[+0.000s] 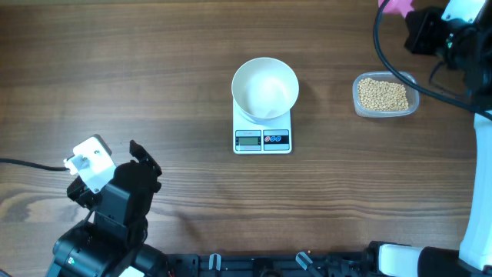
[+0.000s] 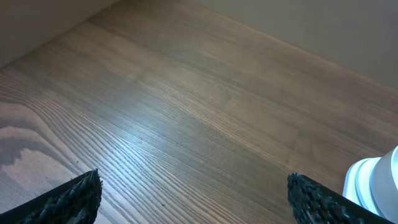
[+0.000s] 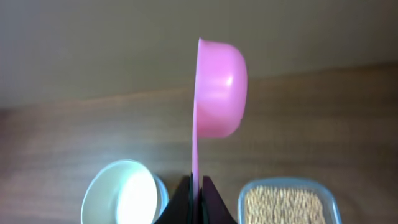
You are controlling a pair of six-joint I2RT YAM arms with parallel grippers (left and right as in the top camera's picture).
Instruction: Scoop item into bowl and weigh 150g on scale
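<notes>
Right gripper (image 3: 194, 204) is clamped on the scoop (image 3: 217, 87) handle, cup tipped on edge. Beans (image 1: 383, 94) sit in the tub (image 1: 356, 98), right of the bowl (image 1: 265, 88), which looks empty on the scale (image 1: 263, 140). Left gripper (image 2: 193, 199) is spread wide, empty. Best approach: level cup, enter tub shallow, take modest loads, watch display.

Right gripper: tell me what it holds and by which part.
The right gripper is shut on the pink scoop, pinching its thin handle. The left gripper is open and holds nothing.
</notes>
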